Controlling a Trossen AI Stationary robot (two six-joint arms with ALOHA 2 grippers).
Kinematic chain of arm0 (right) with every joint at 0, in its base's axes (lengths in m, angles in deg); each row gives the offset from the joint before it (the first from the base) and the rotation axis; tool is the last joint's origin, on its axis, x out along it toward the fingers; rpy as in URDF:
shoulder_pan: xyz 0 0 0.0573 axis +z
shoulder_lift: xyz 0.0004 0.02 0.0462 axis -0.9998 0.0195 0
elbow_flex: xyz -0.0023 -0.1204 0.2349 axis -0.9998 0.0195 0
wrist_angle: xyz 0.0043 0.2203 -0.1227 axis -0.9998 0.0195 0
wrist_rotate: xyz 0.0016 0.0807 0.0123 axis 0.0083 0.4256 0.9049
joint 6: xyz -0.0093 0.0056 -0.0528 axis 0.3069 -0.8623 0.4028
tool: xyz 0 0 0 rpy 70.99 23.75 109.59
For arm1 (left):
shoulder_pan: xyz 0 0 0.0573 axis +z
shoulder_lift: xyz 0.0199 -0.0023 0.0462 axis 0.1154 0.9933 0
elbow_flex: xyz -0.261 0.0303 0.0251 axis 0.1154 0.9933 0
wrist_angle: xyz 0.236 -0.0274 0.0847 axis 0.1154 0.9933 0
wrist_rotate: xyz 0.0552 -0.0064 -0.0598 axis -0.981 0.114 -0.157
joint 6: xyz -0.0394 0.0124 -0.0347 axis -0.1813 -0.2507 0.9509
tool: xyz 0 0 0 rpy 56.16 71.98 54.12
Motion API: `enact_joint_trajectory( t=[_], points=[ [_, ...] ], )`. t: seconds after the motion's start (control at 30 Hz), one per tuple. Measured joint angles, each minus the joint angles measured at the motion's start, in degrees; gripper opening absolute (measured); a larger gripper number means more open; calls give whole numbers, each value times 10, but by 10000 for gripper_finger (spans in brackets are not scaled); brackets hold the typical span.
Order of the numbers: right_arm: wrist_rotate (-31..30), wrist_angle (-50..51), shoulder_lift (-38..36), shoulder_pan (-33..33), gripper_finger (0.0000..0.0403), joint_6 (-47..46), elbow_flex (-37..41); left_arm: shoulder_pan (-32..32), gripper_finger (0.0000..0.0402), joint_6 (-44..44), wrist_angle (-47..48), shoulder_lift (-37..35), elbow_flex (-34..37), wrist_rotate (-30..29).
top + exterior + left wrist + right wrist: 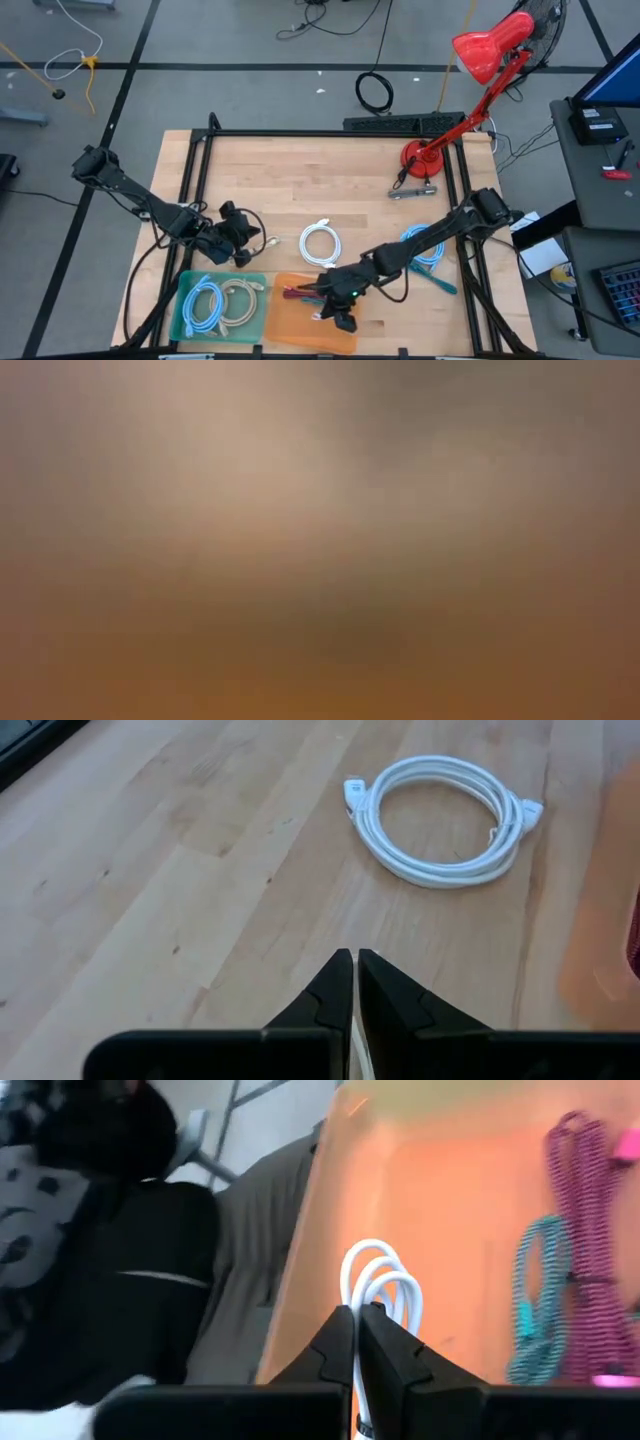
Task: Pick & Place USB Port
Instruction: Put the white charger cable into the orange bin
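Two grippers, both pinching cable: right gripper [357,1312] clamped on white looped cable [385,1295] over orange tray [285,315] for sorting; left gripper [354,960] nipping thin white cord [360,1055] near coiled white cable [440,815], green tray [182,310] alongside.

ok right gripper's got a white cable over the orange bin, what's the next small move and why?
Probably lower slightly and open. The right gripper is shut on the white cable, whose loops hang over the orange tray, where magenta and teal cables already lie. The left gripper waits shut near the coiled white cable on the table.
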Motion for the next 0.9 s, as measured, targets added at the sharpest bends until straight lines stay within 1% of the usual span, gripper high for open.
enact_joint_trajectory(
  t=[0.13, 0.23, 0.37, 0.43, 0.5, 0.73, 0.9],
  points=[
    [-38, -27, 0, -1, 0, 4, 0, 0, 24, -21, 2, 0, 0, 0],
    [-38, -47, -1, -1, 0, 3, 0, 0, 24, -30, 2, 0, 0, 0],
    [-40, -27, -1, 3, 0, -4, 2, 0, 24, -30, 2, 0, 0, 0],
    [-53, -18, -1, 5, 0, -5, 7, 0, 24, -31, 2, 0, 0, 3],
    [-54, -9, -1, 5, 0, -6, 11, 1, 24, -34, 1, 0, 0, 7],
    [-56, -14, -1, 4, 0, -39, 56, 1, 24, -25, 1, 0, 0, 11],
    [-52, -15, -1, 4, 0, -44, 63, 1, 24, -24, 1, 0, 0, 11]
  ],
)
